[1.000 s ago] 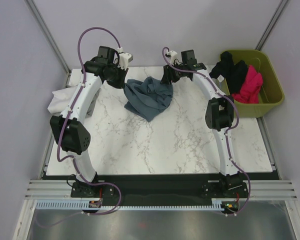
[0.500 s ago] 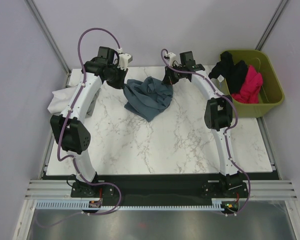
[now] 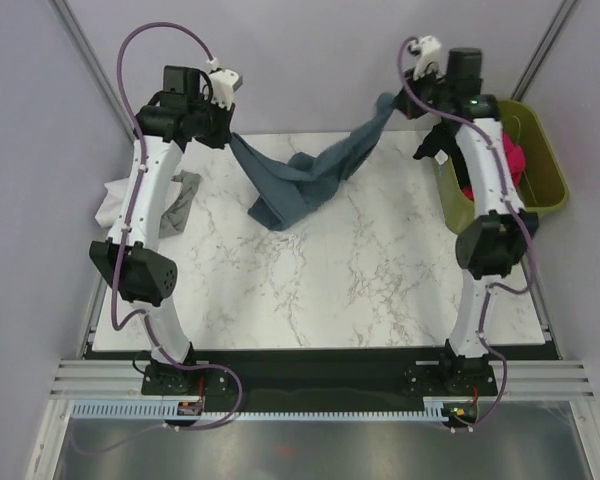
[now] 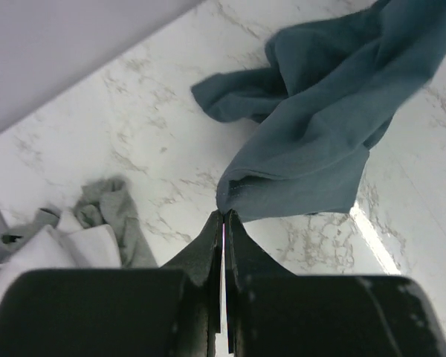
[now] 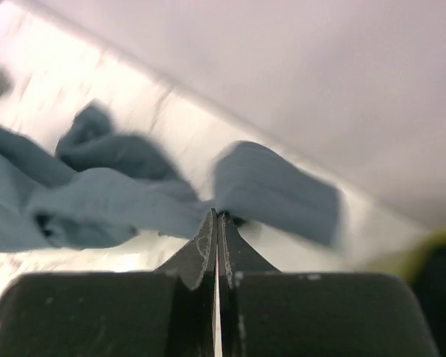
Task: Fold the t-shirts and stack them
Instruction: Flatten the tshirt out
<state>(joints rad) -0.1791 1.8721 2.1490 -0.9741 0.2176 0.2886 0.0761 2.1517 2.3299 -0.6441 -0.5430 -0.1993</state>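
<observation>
Since folding needs it flat, my left fingers (image 4: 207, 249) and right fingers (image 5: 202, 249) pinch the blue-grey t-shirt (image 3: 290, 185), stretching it over the surface (image 3: 330, 280).

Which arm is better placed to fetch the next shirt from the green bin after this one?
Right, likely. The right gripper holds the blue-grey shirt just beside the olive bin. The left gripper holds its other end across the table, far from the bin.

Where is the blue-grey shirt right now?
Top view: the blue-grey shirt is strung across the table's far side, held between the left pincer and the right pincer, sagging left of centre.
</observation>
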